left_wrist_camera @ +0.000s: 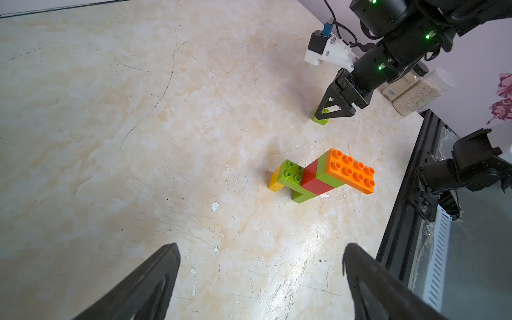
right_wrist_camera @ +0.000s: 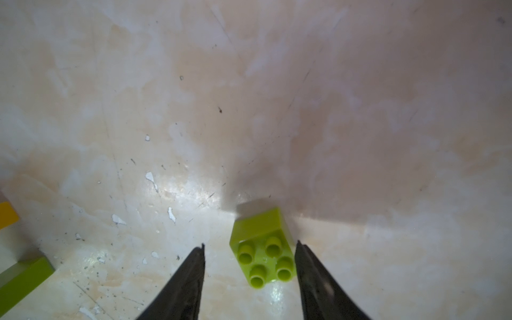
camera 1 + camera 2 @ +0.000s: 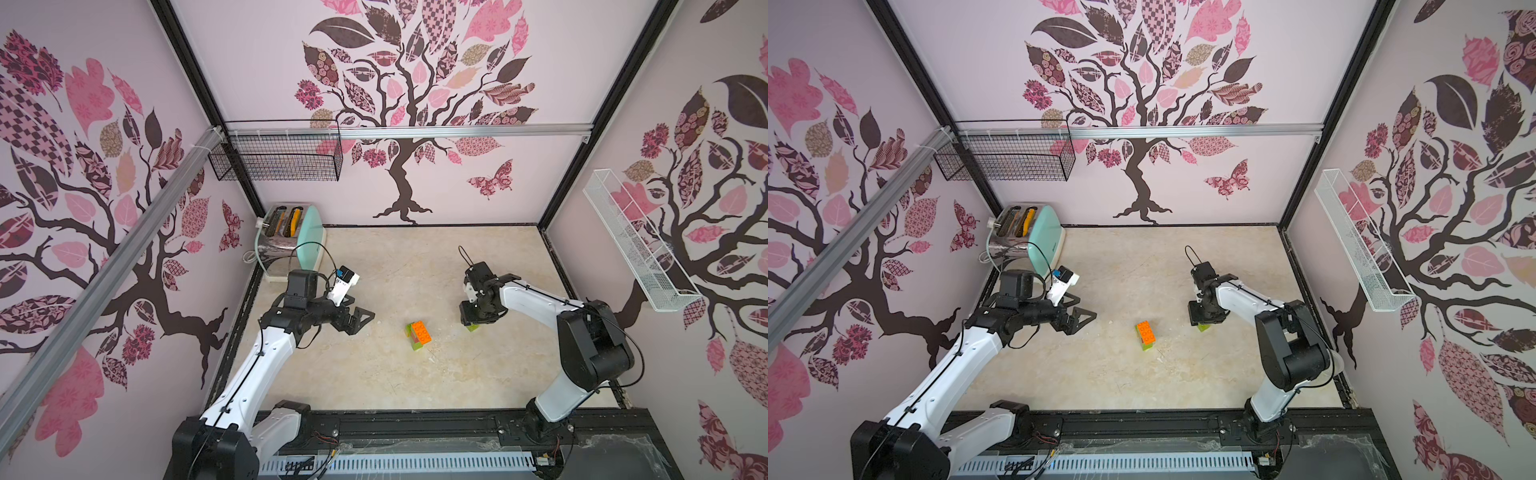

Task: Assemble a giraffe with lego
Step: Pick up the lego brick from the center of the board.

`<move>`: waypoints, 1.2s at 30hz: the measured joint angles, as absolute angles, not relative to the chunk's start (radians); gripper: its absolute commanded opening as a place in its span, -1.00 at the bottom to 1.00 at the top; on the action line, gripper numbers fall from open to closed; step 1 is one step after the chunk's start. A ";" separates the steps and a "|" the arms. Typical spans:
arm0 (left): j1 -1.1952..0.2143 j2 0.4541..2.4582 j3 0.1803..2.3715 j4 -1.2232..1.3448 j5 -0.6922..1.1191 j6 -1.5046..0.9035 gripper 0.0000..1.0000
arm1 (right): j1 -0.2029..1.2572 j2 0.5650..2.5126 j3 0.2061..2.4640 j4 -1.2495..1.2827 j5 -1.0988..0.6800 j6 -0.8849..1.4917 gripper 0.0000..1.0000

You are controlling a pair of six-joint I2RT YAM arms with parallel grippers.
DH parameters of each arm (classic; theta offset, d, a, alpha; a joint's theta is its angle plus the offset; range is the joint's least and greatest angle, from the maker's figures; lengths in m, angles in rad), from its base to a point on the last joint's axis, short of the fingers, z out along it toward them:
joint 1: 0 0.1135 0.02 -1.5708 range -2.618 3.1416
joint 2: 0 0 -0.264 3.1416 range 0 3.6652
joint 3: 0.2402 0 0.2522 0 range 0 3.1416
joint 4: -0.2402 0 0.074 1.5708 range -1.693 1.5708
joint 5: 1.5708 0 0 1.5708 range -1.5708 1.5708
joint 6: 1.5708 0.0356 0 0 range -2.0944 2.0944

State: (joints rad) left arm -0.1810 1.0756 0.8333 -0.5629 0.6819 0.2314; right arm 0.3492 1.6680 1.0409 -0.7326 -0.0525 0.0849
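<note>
Lime brick [image 2: 262, 248] between spread fingers of right end effector [image 2: 250, 243]

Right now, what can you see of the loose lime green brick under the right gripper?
The loose lime green brick is a small, square, glossy plastic piece with four round studs, two by two. It sits studs up, flat on the marbled table, apart from the giraffe. The right gripper straddles it, jaws open: a clear gap on one side, the other finger close, contact unclear.
</note>
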 measured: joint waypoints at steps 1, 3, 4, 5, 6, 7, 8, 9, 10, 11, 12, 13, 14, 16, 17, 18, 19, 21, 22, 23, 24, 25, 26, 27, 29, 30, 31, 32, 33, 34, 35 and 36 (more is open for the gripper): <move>-0.181 1.076 0.833 -0.562 0.682 0.233 0.96 | 0.349 1.673 1.041 -0.733 -0.053 0.085 0.13; -0.180 1.076 0.833 -0.562 0.682 0.233 0.96 | 0.349 1.682 1.040 -0.735 -0.057 0.085 0.11; -0.179 1.076 0.833 -0.562 0.682 0.233 0.96 | 0.349 1.684 1.040 -0.736 -0.060 0.085 0.07; -0.179 1.076 0.833 -0.562 0.682 0.234 0.96 | 0.349 1.684 1.040 -0.738 -0.061 0.084 0.03; -0.179 1.076 0.833 -0.562 0.682 0.234 0.96 | 0.349 1.684 1.040 -0.740 -0.064 0.085 -0.01; -0.178 1.076 0.832 -0.561 0.682 0.234 0.96 | 0.349 1.684 1.040 -0.741 -0.065 0.086 -0.05; -0.178 1.076 0.831 -0.561 0.682 0.234 0.96 | 0.349 1.684 1.040 -0.742 -0.067 0.086 -0.07; -0.178 1.076 0.829 -0.561 0.682 0.234 0.96 | 0.349 1.683 1.039 -0.744 -0.068 0.085 -0.10; -0.178 1.076 0.828 -0.561 0.682 0.234 0.96 | 0.349 1.682 1.039 -0.747 -0.070 0.087 -0.13; -0.178 1.076 0.828 -0.561 0.682 0.234 0.96 | 0.349 1.682 1.039 -0.750 -0.070 0.086 -0.16; -0.178 1.076 0.827 -0.560 0.682 0.234 0.96 | 0.349 1.682 1.039 -0.752 -0.071 0.086 -0.17; -0.178 1.076 0.827 -0.560 0.682 0.234 0.96 | 0.349 1.682 1.038 -0.753 -0.071 0.087 -0.18; -0.178 1.076 0.827 -0.559 0.682 0.234 0.96 | 0.349 1.682 1.037 -0.755 -0.070 0.087 -0.18; -0.178 1.076 0.827 -0.559 0.682 0.234 0.96 | 0.350 1.682 1.034 -0.755 -0.070 0.088 -0.17; -0.178 1.076 0.827 -0.559 0.682 0.234 0.96 | 0.350 1.682 1.032 -0.756 -0.069 0.088 -0.18; -0.178 1.076 0.827 -0.559 0.682 0.234 0.96 | 0.350 1.682 1.031 -0.757 -0.068 0.088 -0.17; -0.178 1.076 0.827 -0.559 0.682 0.234 0.96 | 0.350 1.682 1.029 -0.757 -0.066 0.089 -0.16; -0.177 1.076 0.827 -0.558 0.682 0.234 0.96 | 0.351 1.682 1.029 -0.757 -0.063 0.090 -0.15; -0.177 1.076 0.827 -0.558 0.682 0.234 0.96 | 0.352 1.682 1.029 -0.756 -0.061 0.090 -0.15; -0.176 1.076 0.826 -0.556 0.682 0.234 0.96 | 0.352 1.682 1.029 -0.756 -0.059 0.090 -0.15; -0.176 1.076 0.824 -0.555 0.682 0.234 0.96 | 0.353 1.682 1.029 -0.756 -0.058 0.090 -0.15; -0.176 1.076 0.822 -0.555 0.682 0.234 0.96 | 0.354 1.682 1.029 -0.756 -0.057 0.090 -0.15; -0.175 1.076 0.820 -0.555 0.682 0.234 0.96 | 0.356 1.682 1.029 -0.756 -0.056 0.090 -0.15; -0.175 1.076 0.820 -0.555 0.682 0.235 0.96 | 0.356 1.682 1.029 -0.756 -0.056 0.090 -0.15; -0.173 1.075 0.820 -0.554 0.682 0.235 0.96 | 0.356 1.684 1.029 -0.756 -0.055 0.091 -0.12; -0.172 1.074 0.820 -0.554 0.682 0.235 0.96 | 0.357 1.684 1.029 -0.757 -0.055 0.091 -0.11; -0.170 1.074 0.820 -0.554 0.682 0.235 0.96 | 0.357 1.684 1.029 -0.757 -0.054 0.092 -0.11; -0.170 1.073 0.820 -0.554 0.682 0.236 0.96 | 0.357 1.684 1.030 -0.756 -0.052 0.091 -0.10; -0.170 1.072 0.820 -0.554 0.682 0.236 0.96 | 0.359 1.684 1.030 -0.757 -0.052 0.092 -0.09; -0.170 1.071 0.820 -0.554 0.682 0.236 0.96 | 0.360 1.685 1.030 -0.757 -0.051 0.093 -0.09; -0.170 1.070 0.820 -0.554 0.682 0.236 0.96 | 0.361 1.686 1.031 -0.757 -0.051 0.092 -0.09; -0.170 1.069 0.820 -0.554 0.682 0.236 0.96 | 0.364 1.686 1.032 -0.757 -0.051 0.093 -0.09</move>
State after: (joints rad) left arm -0.1696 1.0695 0.8204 -0.5545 0.6823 0.2359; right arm 0.3637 1.6863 1.0325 -0.7574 -0.0505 0.0925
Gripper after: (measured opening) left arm 0.980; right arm 0.455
